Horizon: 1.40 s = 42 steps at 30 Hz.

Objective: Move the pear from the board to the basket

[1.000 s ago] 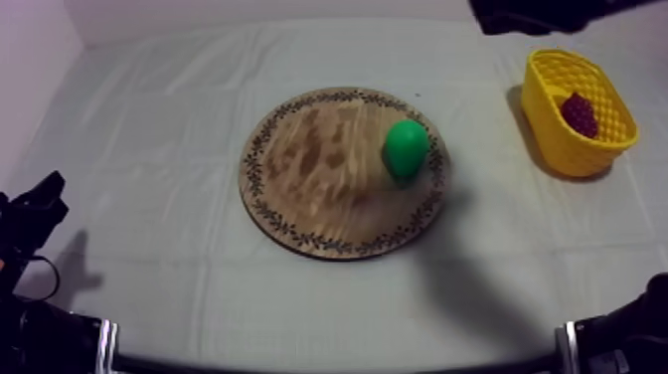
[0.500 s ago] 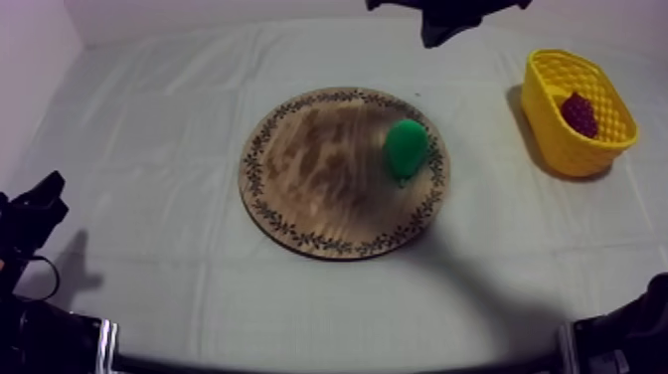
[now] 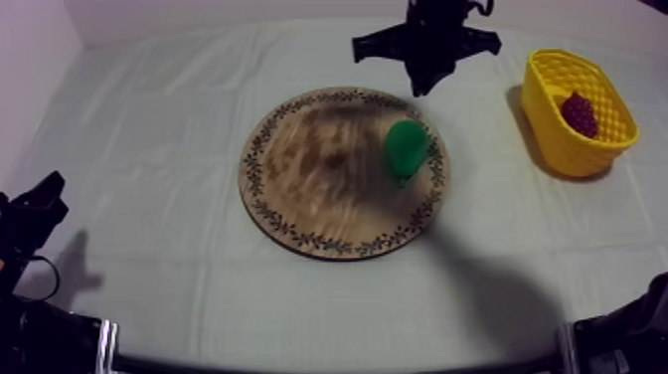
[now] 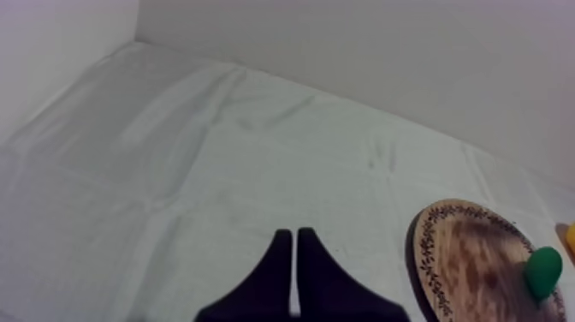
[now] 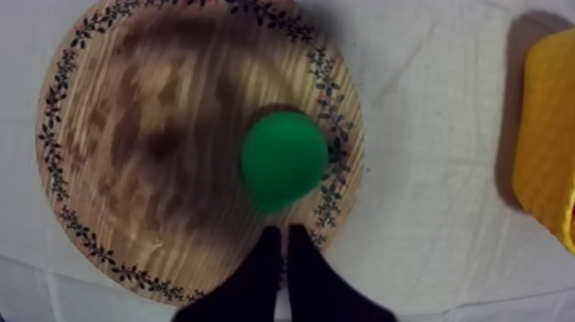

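Creased grey-white cloth (image 3: 149, 149) covers the table up to a pale wall (image 4: 385, 51). The wooden board (image 3: 308, 189) lies mid-table, the yellow basket (image 3: 557, 149) well apart. The pear (image 3: 406, 149) stands near the board's rim. The right gripper (image 5: 285, 244), over that rim near the pear, and the left gripper (image 4: 295, 248), over bare cloth, have their fingers pressed together on nothing.

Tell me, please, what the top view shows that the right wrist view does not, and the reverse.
The top view adds the small red fruit lying in the yellow basket, the left end effector low at its side of the table, and the right end effector seen from outside, hanging past the wooden board's far rim. The right wrist view adds that end effector's own fingers, lying together as a narrow wedge, tips at the board's rim beside the pear. Both share the board, the pear on it near the rim, and the basket.
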### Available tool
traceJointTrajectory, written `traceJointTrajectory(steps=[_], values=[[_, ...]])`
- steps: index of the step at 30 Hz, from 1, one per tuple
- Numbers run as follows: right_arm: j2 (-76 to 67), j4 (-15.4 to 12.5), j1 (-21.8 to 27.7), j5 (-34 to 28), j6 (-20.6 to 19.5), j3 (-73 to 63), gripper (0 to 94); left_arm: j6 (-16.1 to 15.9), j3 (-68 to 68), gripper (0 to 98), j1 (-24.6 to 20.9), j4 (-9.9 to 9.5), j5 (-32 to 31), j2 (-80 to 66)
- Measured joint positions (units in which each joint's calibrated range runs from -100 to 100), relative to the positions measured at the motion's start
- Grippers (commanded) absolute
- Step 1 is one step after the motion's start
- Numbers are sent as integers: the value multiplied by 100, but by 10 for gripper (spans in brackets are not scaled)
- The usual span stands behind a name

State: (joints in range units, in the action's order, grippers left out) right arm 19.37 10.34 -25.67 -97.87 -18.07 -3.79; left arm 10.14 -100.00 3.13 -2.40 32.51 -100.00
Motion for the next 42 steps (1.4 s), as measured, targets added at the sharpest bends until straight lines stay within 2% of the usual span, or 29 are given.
traceJointTrajectory(steps=[2,4,6,9,15,26,34,38,42], values=[[52,-33,29,0,-4,0,589,0,0,1,0,0,0,0],[84,-26,47,0,-23,-6,759,0,0,1,0,0,0,0],[120,-20,64,11,-48,-53,843,0,0,1,0,0,0,0],[167,-25,102,61,-69,-111,896,0,0,1,0,0,0,0],[317,-153,171,365,-42,69,921,0,0,1,0,0,0,0],[853,-433,341,1556,187,481,902,0,0,1,0,0,0,0],[1333,-587,378,1818,275,598,879,0,0,1,0,0,0,0],[1402,-650,386,1872,316,802,842,0,0,1,0,0,0,0],[1465,-680,381,2026,342,913,757,0,0,1,0,0,0,0]])
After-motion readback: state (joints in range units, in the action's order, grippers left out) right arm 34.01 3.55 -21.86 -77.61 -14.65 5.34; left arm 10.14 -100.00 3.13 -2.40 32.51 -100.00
